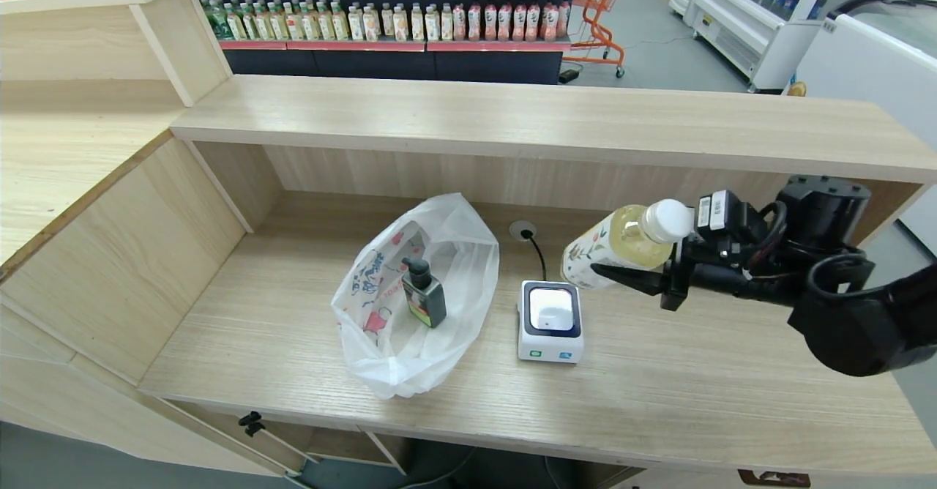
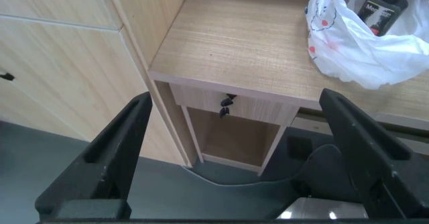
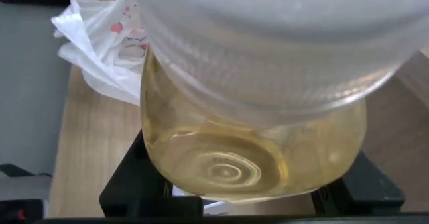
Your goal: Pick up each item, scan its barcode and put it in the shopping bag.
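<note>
We see R gripper (image 1: pixel 618 266) clamped on the tea bottle (image 1: pixel 607 247), tilted in mid-air just right of the scanner (image 1: pixel 550 320). Shopping bag (image 1: pixel 454 255) lies left of scanner w/ dark pump bottle (image 1: pixel 423 295) inside. L gripper (image 2: pixel 234 106) spread wide, holding nothing.

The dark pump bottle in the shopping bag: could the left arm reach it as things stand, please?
Probably yes. The left hand is open and empty off the counter's front edge, with bare counter between it and the shopping bag; the pump bottle shows uncovered in the bag's open mouth.
</note>
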Robot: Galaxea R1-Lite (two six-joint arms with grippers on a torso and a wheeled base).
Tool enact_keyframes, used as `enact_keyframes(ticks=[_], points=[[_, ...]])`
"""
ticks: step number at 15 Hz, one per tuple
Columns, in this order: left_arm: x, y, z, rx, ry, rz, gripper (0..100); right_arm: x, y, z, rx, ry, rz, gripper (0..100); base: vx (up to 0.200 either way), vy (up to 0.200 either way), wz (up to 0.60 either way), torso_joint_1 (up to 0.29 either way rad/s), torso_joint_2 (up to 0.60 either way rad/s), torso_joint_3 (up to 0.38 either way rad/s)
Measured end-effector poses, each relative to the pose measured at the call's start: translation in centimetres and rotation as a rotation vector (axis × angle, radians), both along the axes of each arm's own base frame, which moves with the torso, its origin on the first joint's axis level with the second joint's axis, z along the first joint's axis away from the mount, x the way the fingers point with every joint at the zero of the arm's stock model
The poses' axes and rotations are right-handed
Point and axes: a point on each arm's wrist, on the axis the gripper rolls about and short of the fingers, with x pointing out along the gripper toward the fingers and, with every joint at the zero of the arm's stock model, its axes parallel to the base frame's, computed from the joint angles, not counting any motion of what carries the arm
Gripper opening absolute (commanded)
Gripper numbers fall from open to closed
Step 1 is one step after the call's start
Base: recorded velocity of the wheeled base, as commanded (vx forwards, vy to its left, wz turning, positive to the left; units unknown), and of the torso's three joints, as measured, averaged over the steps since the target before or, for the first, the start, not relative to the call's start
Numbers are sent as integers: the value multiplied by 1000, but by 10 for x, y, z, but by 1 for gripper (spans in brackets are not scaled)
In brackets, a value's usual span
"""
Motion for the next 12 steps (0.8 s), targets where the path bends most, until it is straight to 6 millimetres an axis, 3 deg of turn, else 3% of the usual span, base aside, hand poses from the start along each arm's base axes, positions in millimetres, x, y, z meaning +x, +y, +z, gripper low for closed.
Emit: enact_keyframes(ticks=[5, 12], points=[[0, 0, 0, 2, 0, 0, 100, -46, -10, 12, 103, 188, -141, 0, 0, 0, 0, 0, 0, 0], [0, 0, 0, -1, 0, 1, 100, -58, -13, 25, 270, 362, -281, 0, 0, 200, 0, 4, 1, 3]])
